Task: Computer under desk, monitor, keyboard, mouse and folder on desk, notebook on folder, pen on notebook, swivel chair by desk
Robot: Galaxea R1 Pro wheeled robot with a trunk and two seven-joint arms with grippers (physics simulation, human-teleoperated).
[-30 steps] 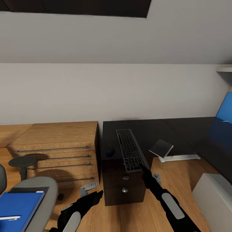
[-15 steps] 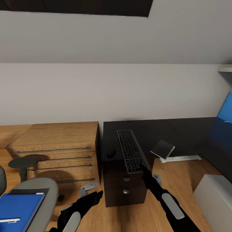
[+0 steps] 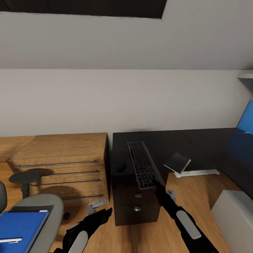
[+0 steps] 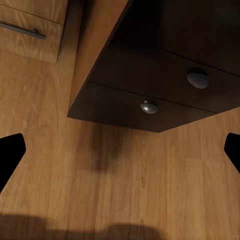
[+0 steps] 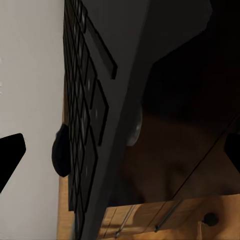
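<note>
A white sloped wall is running behind a black L-shaped surface (image 3: 168,140) and the wooden dresser (image 3: 59,154) standing to its left. At the far left the swivel chair (image 3: 38,207) is carrying the blue folder (image 3: 19,225), with the pen (image 3: 8,241) lying on it. The left claw (image 3: 100,207) is hanging low over the floor, fingers spread and holding nothing. The mouse (image 3: 121,166) is sitting just beside the keyboard (image 3: 142,163), whose near end is overhanging the edge of the surface. The right claw (image 3: 162,189) is reaching at that end; whether it is gripping is unclear. Since half a second ago nothing is shifting, so the keyboard placement is probably settling. The notebook (image 3: 177,162) is lying tilted further right.
</note>
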